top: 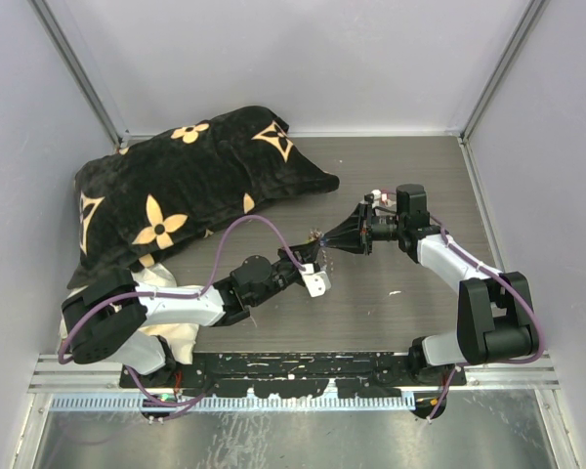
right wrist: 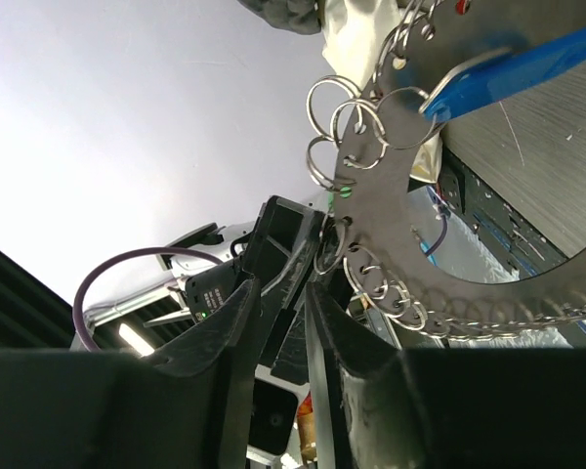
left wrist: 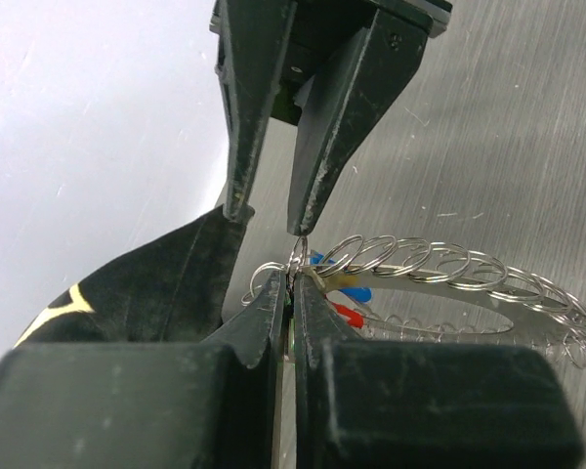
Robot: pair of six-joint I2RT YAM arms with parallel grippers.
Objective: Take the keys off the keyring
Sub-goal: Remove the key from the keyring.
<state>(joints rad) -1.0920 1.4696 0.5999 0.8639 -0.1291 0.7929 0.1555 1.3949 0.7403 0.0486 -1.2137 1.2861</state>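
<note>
Fingers (left wrist: 264, 318) of the left gripper (left wrist: 293, 293) are nearly closed, tip close to tip. They clamp the wire of the keyring (left wrist: 449, 262) at its near end, and in the left wrist view a loop of the coil rises straight out of the pinch. From there the keyring runs off to the right as a curved row of small wire loops, held off the table (left wrist: 527, 117).

Opposite, the right gripper (left wrist: 271, 217) comes down from the top of that view with its two fingers (left wrist: 317, 166) parted. A clear gap stands between them and nothing sits in it. The tip of one finger touches the keyring just above the left gripper's pinch, while the other tip stands beside it, apart from the wire. In the right wrist view the coil arcs just past the parted tips, its nearest loop beside one of them.

The keys (left wrist: 349, 315) hang inside the curve of the ring, just beside the left gripper's fingertips. Four coloured heads can be counted in the left wrist view: two blue, one red, one pale yellow. The right wrist view shows one large blue head, plus a green speck and a red one too small to read.

One keyring is in view, and the two grippers meet at it above the middle of the table. One black pillow (top: 176, 186) with cream flower shapes lies at the far left.
</note>
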